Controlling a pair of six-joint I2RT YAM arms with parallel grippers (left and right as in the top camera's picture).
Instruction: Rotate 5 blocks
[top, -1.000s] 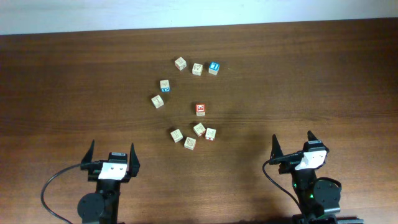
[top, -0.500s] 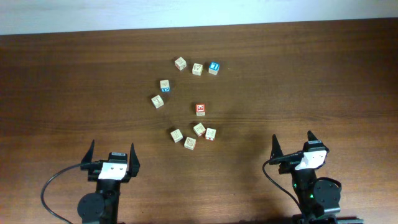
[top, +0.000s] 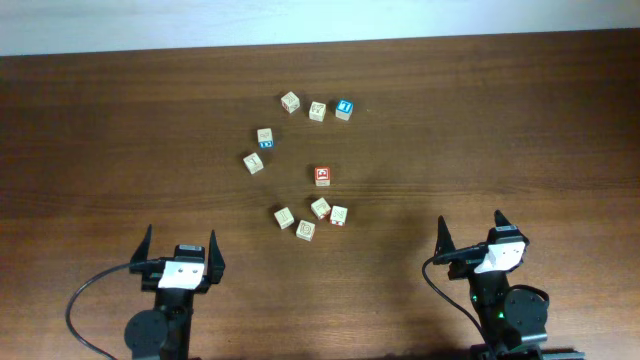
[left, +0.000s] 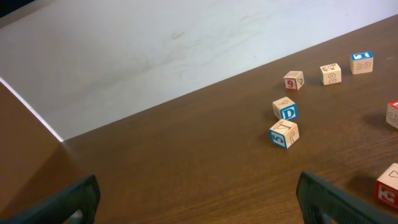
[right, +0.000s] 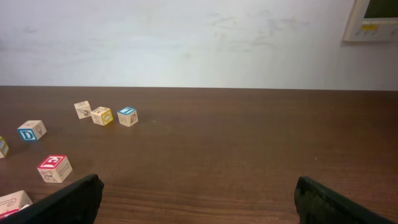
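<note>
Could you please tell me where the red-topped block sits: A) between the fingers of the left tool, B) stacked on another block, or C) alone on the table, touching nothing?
C: the red-topped block stands by itself on the table, with bare wood all round it.

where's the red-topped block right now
In the overhead view the red-topped block sits alone near the middle of the table, neither clearly left nor right, just on the far side of the cluster of four blocks.
</note>
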